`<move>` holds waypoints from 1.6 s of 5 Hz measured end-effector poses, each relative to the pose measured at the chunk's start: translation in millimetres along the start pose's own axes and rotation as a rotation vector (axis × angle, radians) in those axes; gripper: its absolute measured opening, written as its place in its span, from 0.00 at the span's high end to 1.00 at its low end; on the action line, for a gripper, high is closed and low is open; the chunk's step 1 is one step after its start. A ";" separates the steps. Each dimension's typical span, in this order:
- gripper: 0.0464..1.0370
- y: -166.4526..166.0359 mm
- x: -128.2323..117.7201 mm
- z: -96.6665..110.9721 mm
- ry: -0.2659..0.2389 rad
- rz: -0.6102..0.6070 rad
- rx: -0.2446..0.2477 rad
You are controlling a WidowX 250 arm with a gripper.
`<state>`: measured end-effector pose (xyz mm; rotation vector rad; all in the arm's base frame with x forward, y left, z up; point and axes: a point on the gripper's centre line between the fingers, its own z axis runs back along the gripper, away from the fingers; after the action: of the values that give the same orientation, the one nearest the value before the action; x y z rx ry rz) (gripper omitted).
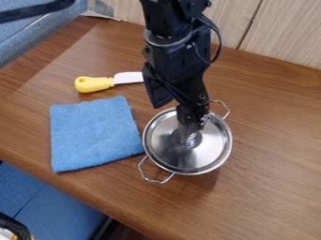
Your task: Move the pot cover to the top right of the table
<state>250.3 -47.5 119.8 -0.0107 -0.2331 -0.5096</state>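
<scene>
Stainless-steel pot cover (pixel 210 150) on top of the metal pot (pixel 188 175), slightly right of the middle of the view and toward the near side of the surface (pixel 270 164), not at its top right. Round, shiny, with a central knob (pixel 190 142) uppermost. Contents of the pot hidden beneath the cover. Two looped wire handles on the pot, one sticking out at lower left, the other at upper right. Directly above the cover, pointing down at the knob, the black fingers (pixel 186 115); cannot tell from here whether spread, pressed together or pinching the knob. Cover partly hidden by them near its upper edge. Above, the black arm (pixel 179 58), coming in from the top edge. Just beside the pot, on its left, a folded blue towel (pixel 94 133), lying flat. Beyond the towel, a yellow-handled knife (pixel 94 84), with blade toward the arm and tip hidden behind it. Behind the surface, a light wood-grain panel (pixel 288 35); at upper left, blue upholstery (pixel 19 33).
</scene>
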 end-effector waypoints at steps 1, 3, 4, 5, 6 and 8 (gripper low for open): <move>0.04 -6.4 7.5 -11.3 0.008 -0.036 -0.021; 0.11 -7.8 9.8 -23.9 0.049 -0.058 -0.026; 0.40 -5.7 9.3 -24.0 0.056 -0.050 -0.012; 0.69 -7.1 9.8 -23.6 0.057 -0.058 -0.005; 0.75 -7.4 9.8 -23.2 0.059 -0.060 0.002; 0.75 -8.2 8.7 -12.3 0.052 -0.062 0.034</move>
<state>256.4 -59.7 109.3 0.0426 -0.1918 -0.5669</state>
